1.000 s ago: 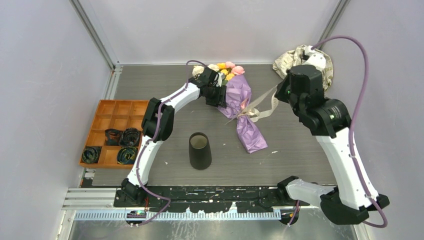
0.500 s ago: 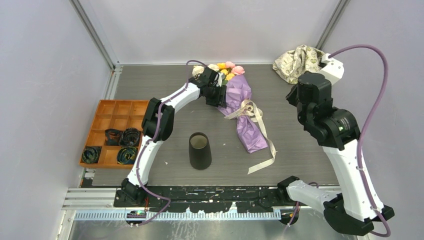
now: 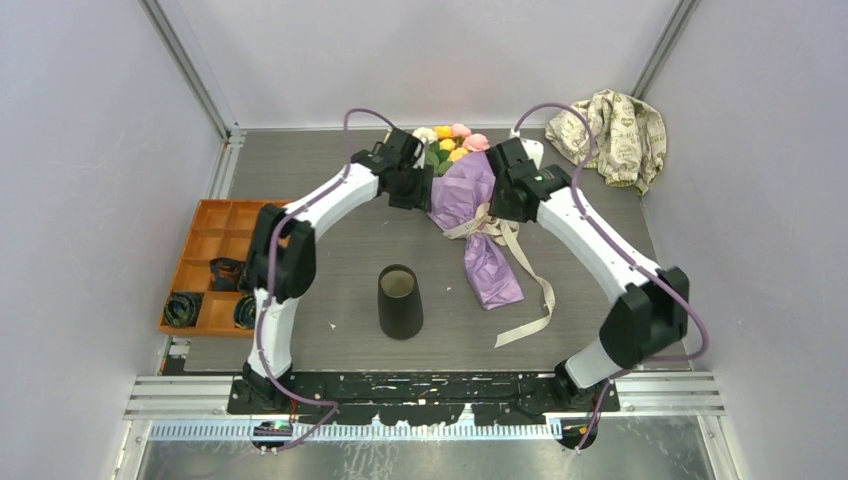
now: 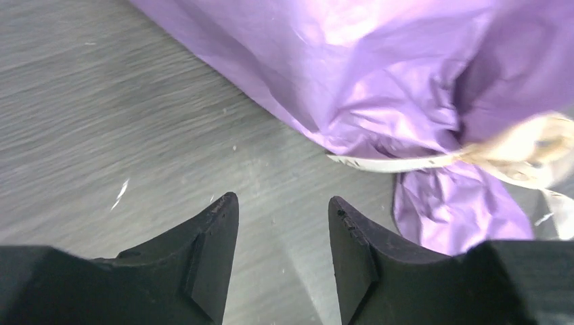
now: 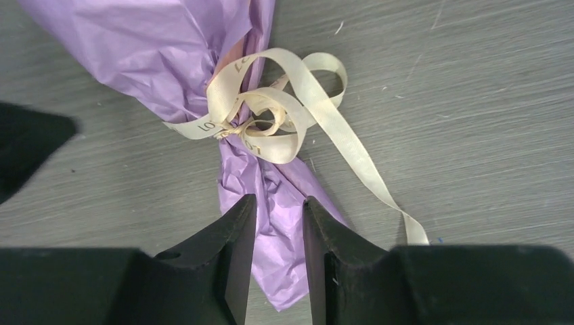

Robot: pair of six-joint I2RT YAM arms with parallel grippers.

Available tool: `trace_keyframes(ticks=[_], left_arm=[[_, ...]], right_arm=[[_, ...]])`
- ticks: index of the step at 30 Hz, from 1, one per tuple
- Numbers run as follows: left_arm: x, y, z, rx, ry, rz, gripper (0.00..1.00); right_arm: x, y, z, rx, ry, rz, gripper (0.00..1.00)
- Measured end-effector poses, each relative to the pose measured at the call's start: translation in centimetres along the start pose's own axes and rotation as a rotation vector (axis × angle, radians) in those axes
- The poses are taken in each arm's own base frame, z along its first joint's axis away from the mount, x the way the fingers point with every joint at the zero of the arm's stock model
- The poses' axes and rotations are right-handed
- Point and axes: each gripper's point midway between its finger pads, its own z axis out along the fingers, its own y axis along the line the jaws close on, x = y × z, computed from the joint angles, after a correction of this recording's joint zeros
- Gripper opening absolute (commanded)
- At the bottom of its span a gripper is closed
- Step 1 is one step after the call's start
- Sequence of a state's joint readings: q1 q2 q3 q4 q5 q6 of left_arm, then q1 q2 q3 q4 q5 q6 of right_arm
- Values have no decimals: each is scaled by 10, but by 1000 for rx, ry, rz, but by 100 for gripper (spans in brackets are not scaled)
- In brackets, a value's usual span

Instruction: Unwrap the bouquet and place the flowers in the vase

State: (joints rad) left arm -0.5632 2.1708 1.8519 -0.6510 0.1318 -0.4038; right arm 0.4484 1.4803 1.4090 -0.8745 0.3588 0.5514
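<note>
Tabletop (image 3: 600,290): smooth, nothing pins the load, so a sideways tug prob. drags the whole thing instead of opening it.

Bouquet (image 3: 478,215): lies flat toward the back, blooms to the far wall, narrow end toward the arms, one hand at each side of its wide part. Not yet unwrapped. If only one side gets pulled, it likely rolls or spins.

Wrapping paper (image 4: 379,68): thin, crinkled. A pinch on a single fold may tear it or slip off.

Flowers (image 3: 455,135): only the blooms show, stems hidden in the paper. Paper yanked w/o the stems held, and they could slide out and scatter.

Vase (image 3: 400,300): upright, nearer the arms, well apart from the bouquet. Small vs. long stems, so it's top-heavy once loaded. A passing forearm could also knock it over.

Ribbon (image 5: 257,108): looped round the waist, long tail trailing toward the near edge. Pulling a loop rather than the tail prob. tightens the knot. The tail may also snag a finger.

Left hand (image 4: 284,203): jaws apart, empty, low over bare surface just beside the paper. Closing here grabs nothing.

Right hand (image 5: 279,203): jaws only narrowly apart, nothing between, over the wrap's lower part below the knot. The gap is tight, so fingertips may push the paper away instead of straddling it.
</note>
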Motion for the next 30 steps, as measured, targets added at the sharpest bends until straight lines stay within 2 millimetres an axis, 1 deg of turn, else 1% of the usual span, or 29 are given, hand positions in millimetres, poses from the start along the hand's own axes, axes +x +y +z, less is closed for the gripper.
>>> trace_keyframes(ticks=[2, 4, 6, 9, 11, 12, 17, 22, 24, 27, 28, 29, 30], left_arm=[[-10, -1, -30, -16, -59, 1, 53], [-23, -5, -65, -21, -134, 5, 53], [-35, -9, -95, -25, -206, 8, 53], [-41, -11, -120, -28, -263, 9, 53], [-40, -9, -125, -34, -271, 9, 53], [-37, -9, -124, -40, -266, 10, 53], [-13, -4, -111, -80, -208, 22, 53], [-4, -18, -111, -84, -200, 56, 53], [-3, -23, -112, -84, -205, 67, 53], [-2, -29, -116, -86, -214, 82, 53], [-2, -30, -117, -86, -217, 85, 53], [-2, -31, -118, -86, -221, 89, 53], [-2, -32, -118, -88, -222, 93, 53]], right_arm=[[12, 5, 21, 13, 49, -19, 37], [20, 7, 35, 25, 77, -29, 37], [28, 8, 47, 40, 101, -40, 36], [36, 8, 63, 61, 128, -53, 35], [41, 7, 72, 82, 142, -62, 35], [43, 6, 76, 91, 147, -65, 35], [45, -2, 88, 128, 156, -71, 35], [41, -11, 94, 148, 148, -57, 35], [42, -15, 98, 156, 154, -54, 35], [48, -18, 109, 172, 171, -53, 35], [50, -19, 113, 177, 179, -53, 34], [53, -20, 117, 182, 186, -54, 30], [55, -21, 122, 186, 193, -55, 23]])
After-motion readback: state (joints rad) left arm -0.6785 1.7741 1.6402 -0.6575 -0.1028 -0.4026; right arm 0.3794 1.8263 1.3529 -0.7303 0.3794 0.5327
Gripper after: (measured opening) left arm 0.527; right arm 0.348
